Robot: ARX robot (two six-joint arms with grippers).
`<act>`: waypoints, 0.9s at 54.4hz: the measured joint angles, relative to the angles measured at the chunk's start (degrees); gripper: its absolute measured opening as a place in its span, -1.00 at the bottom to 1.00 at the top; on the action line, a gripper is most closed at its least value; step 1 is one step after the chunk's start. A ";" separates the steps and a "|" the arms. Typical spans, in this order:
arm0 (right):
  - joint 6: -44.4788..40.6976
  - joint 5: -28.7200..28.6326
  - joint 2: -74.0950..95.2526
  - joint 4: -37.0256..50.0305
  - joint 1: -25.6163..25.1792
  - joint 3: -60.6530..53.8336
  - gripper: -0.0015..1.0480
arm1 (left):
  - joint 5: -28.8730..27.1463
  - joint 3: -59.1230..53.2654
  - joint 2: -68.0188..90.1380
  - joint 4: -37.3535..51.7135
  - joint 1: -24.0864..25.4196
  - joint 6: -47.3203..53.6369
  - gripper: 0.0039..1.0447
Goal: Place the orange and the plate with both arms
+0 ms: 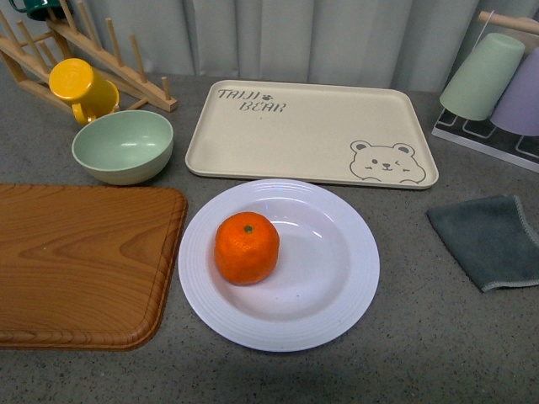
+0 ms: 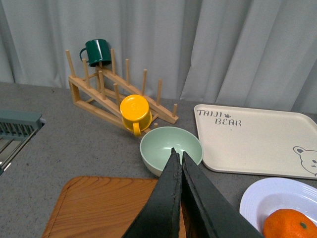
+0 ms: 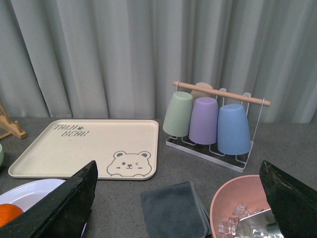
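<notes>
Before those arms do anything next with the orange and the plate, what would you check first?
1. The orange sits in the plate: ok.
2. The plate lies flat on the counter: ok.
3. Gap between the plate and the wooden board: cannot tell.
4. The left gripper has its jaws open: not ok, shut.
5. The right gripper has its jaws open: ok, wide.

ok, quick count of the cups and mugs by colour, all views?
Yellow mug: 1
Dark green mug: 1
Pale green cup: 1
Purple cup: 1
Blue cup: 1
Total: 5
A beige shape behind the purple cup is too hidden to count.
</notes>
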 joint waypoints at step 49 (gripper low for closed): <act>0.00 0.02 0.00 0.00 -0.02 0.00 0.83 | 0.00 -0.17 -29.75 -27.47 0.00 0.02 -0.93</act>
